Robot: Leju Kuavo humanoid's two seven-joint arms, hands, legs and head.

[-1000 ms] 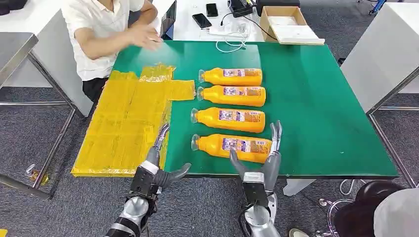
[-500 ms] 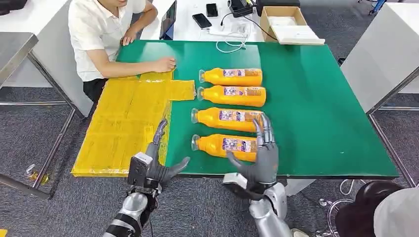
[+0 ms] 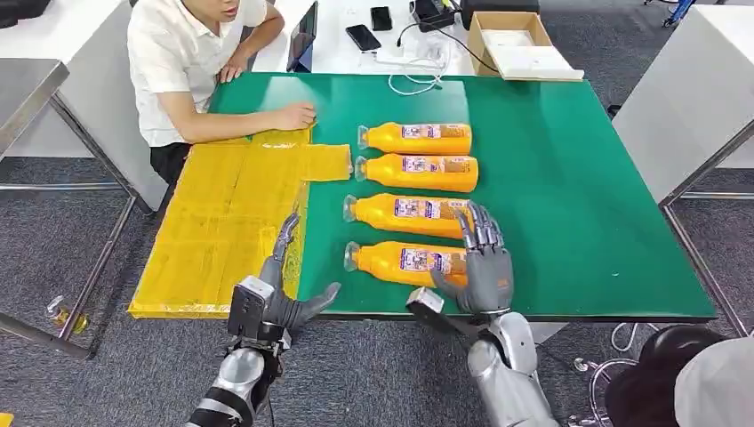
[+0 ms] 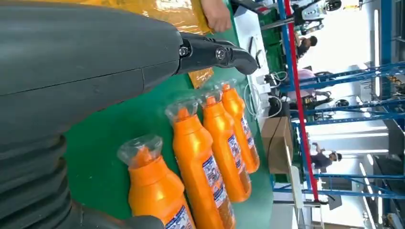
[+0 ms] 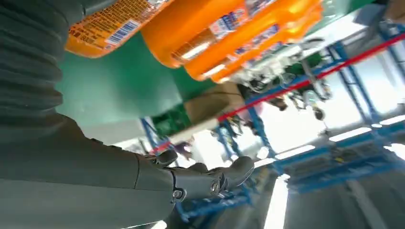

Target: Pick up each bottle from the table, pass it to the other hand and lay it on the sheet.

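Green table (image 3: pixel 569 178) fills our head view, grey carpet around it, a white desk behind with phones and an open cardboard box (image 3: pixel 516 44) holding a white sheet; a person (image 3: pixel 191 71) sits at the far left corner, one hand on the yellow sheet (image 3: pixel 222 222); four orange bottles (image 3: pixel 418 178) lie side by side on the green, none on the yellow; our right hand (image 3: pixel 482 262) hovers by the nearest bottle (image 3: pixel 405 262), fingers spread, holding nothing; our left hand (image 3: pixel 280 289) is likewise spread, over the sheet's edge.
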